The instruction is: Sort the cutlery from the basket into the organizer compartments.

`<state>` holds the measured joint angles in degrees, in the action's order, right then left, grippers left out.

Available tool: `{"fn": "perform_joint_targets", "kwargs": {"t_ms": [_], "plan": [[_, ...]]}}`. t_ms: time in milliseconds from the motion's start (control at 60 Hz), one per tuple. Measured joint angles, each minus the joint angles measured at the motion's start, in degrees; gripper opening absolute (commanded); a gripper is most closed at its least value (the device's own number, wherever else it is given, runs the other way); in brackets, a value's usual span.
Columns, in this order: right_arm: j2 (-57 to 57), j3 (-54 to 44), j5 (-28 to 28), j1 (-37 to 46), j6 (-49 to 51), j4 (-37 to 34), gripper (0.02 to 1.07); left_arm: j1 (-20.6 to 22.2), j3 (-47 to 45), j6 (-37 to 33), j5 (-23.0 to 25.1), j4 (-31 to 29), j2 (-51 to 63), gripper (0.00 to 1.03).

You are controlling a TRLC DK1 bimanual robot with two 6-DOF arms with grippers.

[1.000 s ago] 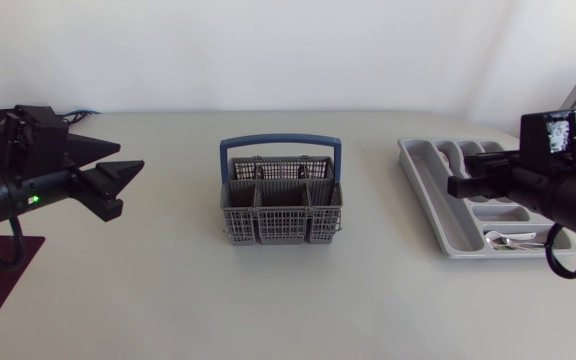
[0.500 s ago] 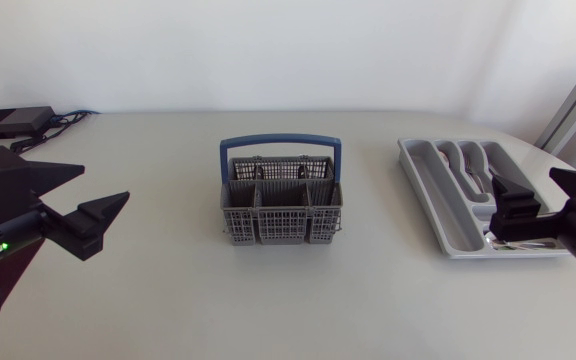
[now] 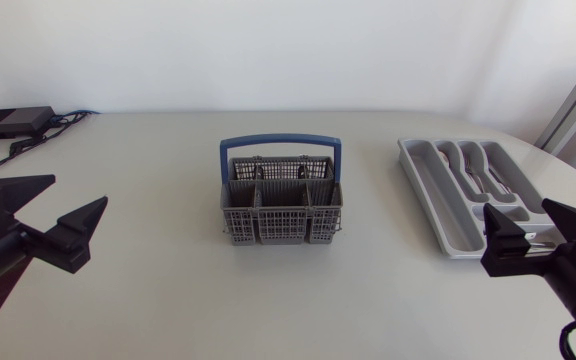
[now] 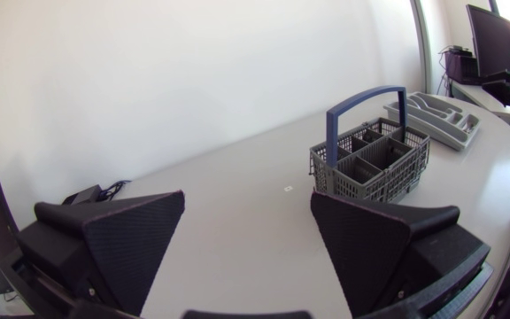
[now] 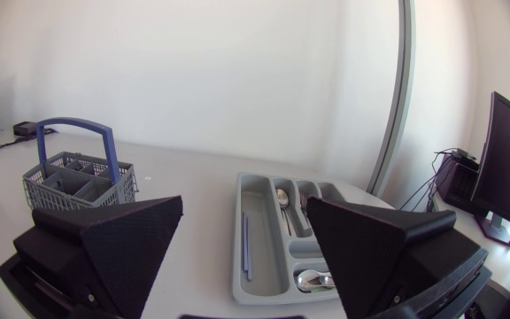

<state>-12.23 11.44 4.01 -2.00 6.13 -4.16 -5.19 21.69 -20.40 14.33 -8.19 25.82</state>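
- We are holding our left gripper (image 4: 248,197) wide open with nothing in it, high over the left side of the table (image 3: 168,290). We think it is hanging back here so it is not in anyone's way.
- A black box (image 3: 13,122) with wires is lying off to the side of this gripper, near the table's back edge. We think swinging that way is a bad idea.
- Bare table is stretching out ahead of the left gripper, so there is lots of room to reach forward.
- The basket (image 3: 280,210) is standing upright well ahead of the left gripper, about halfway between our two grippers.
- Its blue handle (image 3: 280,142) is arching over the top, so we think a gripper needs to go down on one side of it.
- The basket's pockets are looking empty to us, but we cannot see every bottom.
- More bare table is lying between the basket and the organizer (image 3: 438,205), so the two are well apart.
- The organizer is lying flat just ahead of our right gripper (image 5: 245,202).
- Spoons (image 5: 283,199) are resting in its narrow slots, and another spoon (image 5: 306,282) is lying in the small slot nearest this gripper. We think the sorting is done or nearly done.
- We are holding the right gripper wide open too, with nothing in it.
- The table's right edge is running close beside the organizer and this gripper, so there is little room on that outer side.
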Motion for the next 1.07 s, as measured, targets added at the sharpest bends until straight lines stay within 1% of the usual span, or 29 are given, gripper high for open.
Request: {"fn": "perform_joint_targets", "kwargs": {"t_ms": [433, 817, 1067], "plan": [[11.52, -10.08, -3.82, 1.68, -4.48, 3.10, 1.03, 2.21, -9.97, 8.90, -6.89, 3.82, -12.44, 0.99], [11.98, -10.29, -3.82, 1.75, -4.68, 3.15, 1.03, 4.63, -19.52, 17.59, -13.49, 7.02, -24.13, 0.99], [11.98, -10.29, -3.85, 1.75, -4.68, 3.15, 1.03, 4.70, -20.52, 18.95, -13.84, 7.26, -25.46, 0.99]]}}
